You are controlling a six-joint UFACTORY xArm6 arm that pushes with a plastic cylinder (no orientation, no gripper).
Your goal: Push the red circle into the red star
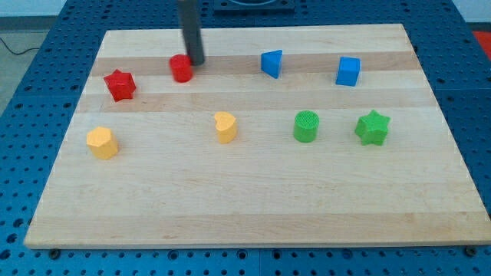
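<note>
While my tip (pixel 196 61) rests on the board (pixel 253 215) near the view's top edge, it sits just beside the red circle (pixel 181 68), on that block's right and slightly toward the view's top; whether the two touch I cannot tell. I carry no pincer, only a dark rod that rises straight from the tip and leaves the view at the top, so nothing is held.

From the tip, the red star (pixel 120 84) lies to the view's left and a little lower, beyond the circle, with bare wood between the two red blocks. They are near each other but clearly apart.

To the view's right of the tip, at about the same height, stands a blue block (pixel 271 63) with a wedge-like shape, and farther right a blue cube (pixel 348 71).

Below the tip and slightly right lies a yellow heart (pixel 225 126). Below and well to the left, under the star, sits a yellow block (pixel 102 142) that looks many-sided. Below and to the right stand a green cylinder (pixel 306 126) and, farther right, a green star (pixel 373 127), both well apart from the tip.

Around the board runs a blue perforated table (pixel 31 84).
</note>
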